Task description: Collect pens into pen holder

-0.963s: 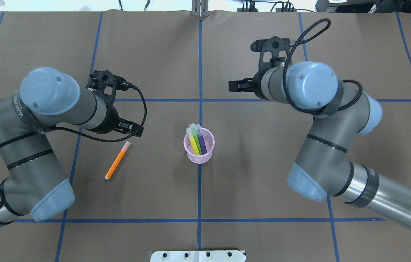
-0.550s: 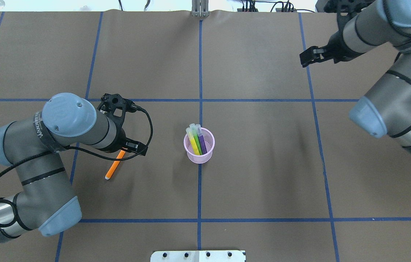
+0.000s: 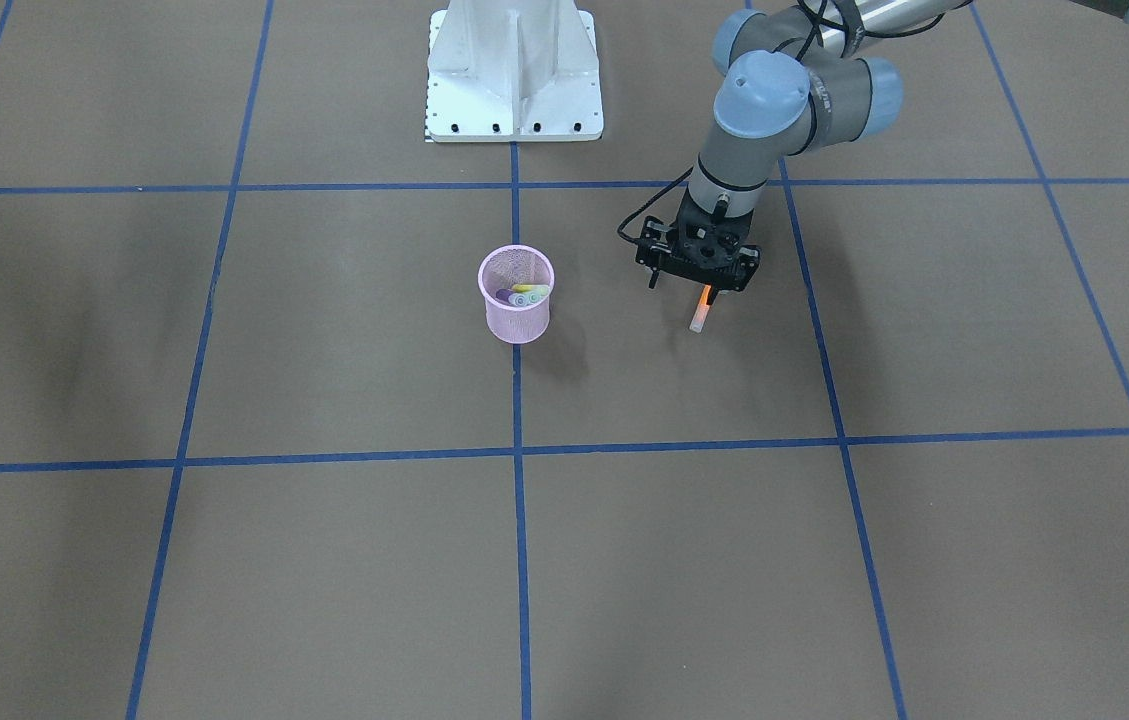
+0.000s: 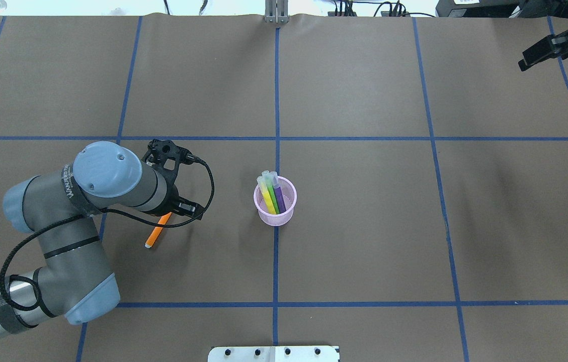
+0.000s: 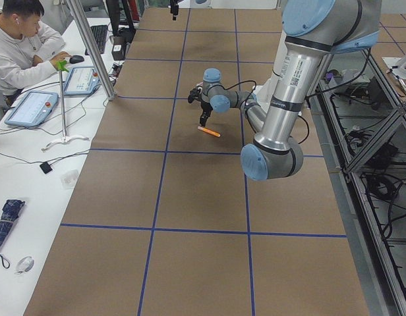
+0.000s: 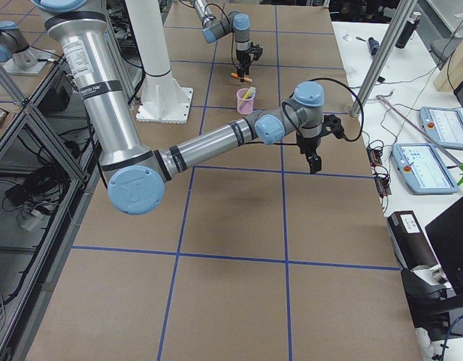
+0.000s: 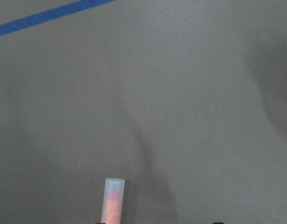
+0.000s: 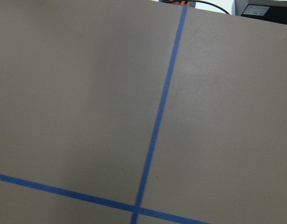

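The orange pen (image 4: 155,233) lies flat on the table, left of the pink mesh pen holder (image 4: 275,213). The holder stands upright with the yellow (image 4: 266,197), green (image 4: 273,198) and purple (image 4: 280,198) pens in it. My left gripper (image 4: 186,206) is open, low over the orange pen's cap-end half and covering it from above. In the left wrist view the pale cap (image 7: 112,199) lies near one fingertip. The front view shows the left gripper (image 3: 700,275), the orange pen (image 3: 699,308) and the holder (image 3: 516,310). My right gripper (image 4: 540,52) is empty at the far right edge; I read it as open.
Brown table cover with blue tape grid lines (image 4: 276,100). The white robot base plate (image 3: 514,70) is at the table's near side. An operator (image 5: 22,46) sits with tablets at a side bench beyond the far edge.
My left gripper has moved down over the orange pen's cap end. The right arm has swung away from the table's middle to the far right edge. The pens and holder have not moved.
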You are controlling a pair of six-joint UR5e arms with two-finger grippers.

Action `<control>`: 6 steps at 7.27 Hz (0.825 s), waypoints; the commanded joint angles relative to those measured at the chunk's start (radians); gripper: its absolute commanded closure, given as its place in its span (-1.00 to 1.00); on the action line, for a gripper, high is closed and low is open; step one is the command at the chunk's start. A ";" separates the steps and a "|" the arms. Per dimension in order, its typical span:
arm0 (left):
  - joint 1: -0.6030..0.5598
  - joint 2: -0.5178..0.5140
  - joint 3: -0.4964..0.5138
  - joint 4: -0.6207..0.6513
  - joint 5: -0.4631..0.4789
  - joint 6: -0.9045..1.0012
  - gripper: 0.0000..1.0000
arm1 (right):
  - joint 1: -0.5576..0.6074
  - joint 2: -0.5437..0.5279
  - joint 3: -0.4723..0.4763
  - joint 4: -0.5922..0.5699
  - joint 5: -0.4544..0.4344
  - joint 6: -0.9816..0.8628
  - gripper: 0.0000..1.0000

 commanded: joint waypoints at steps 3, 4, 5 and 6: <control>-0.005 0.029 0.010 -0.003 -0.001 0.063 -0.42 | 0.056 -0.047 -0.028 0.007 0.036 -0.105 -1.00; -0.003 0.030 0.014 -0.001 -0.001 0.063 -0.34 | 0.058 -0.047 -0.028 0.007 0.033 -0.106 -1.00; -0.002 0.030 0.020 -0.003 -0.001 0.063 -0.22 | 0.058 -0.047 -0.028 0.005 0.033 -0.106 -1.00; -0.002 0.030 0.028 -0.003 -0.001 0.063 -0.11 | 0.058 -0.049 -0.028 0.008 0.035 -0.106 -1.00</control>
